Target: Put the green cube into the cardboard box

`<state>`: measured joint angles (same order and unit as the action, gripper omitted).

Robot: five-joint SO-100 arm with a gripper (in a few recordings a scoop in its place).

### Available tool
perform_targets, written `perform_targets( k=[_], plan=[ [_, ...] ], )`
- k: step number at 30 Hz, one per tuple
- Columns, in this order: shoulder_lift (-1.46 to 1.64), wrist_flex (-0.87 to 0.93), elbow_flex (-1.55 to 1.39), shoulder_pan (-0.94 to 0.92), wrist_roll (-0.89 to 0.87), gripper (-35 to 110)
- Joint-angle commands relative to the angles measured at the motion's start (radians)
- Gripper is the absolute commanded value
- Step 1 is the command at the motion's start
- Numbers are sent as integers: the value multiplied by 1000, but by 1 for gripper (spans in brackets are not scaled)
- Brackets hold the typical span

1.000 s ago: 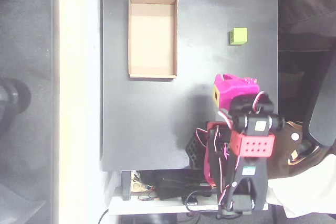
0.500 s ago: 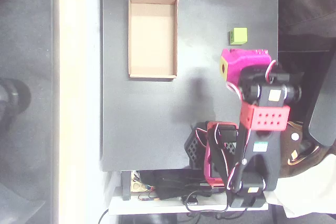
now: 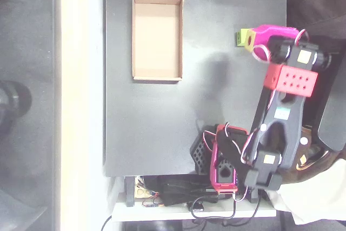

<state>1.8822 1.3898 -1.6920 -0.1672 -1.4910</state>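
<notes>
Green cube [image 3: 239,38]: one, and the overhead view shows just a lime sliver of it at the right part of the black table [image 3: 146,128], near the far edge; the rest lies under the magenta gripper [image 3: 249,38]. One cardboard box [image 3: 157,36] sits well apart to the left in this view, near the same far edge, its long side running up and down the picture, its beige floor bare. One arm reaches up the right side of the table from its base [image 3: 223,166] at the near edge: black links run up to a red perforated block [image 3: 291,79], and from there the magenta head turns left toward the cube. From straight above I cannot tell how far apart the fingers stand, nor whether they touch the cube; the gripper's yellowish front patch sits right over the cube's place. A dark shadow of the arm falls on the table between box and gripper.
</notes>
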Motion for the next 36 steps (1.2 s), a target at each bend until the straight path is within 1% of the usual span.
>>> perform_targets(
  k=[1,9,17,20,27,36],
  plan=[
    [-44,6,83,-41,-3,3],
    [-155,6,158,-49,-2,5],
    [-225,6,143,-38,-2,28],
    [-272,5,143,-40,-2,33],
    [-368,-26,158,-49,-2,34],
    [-460,-169,158,-48,-2,34]
  ],
)
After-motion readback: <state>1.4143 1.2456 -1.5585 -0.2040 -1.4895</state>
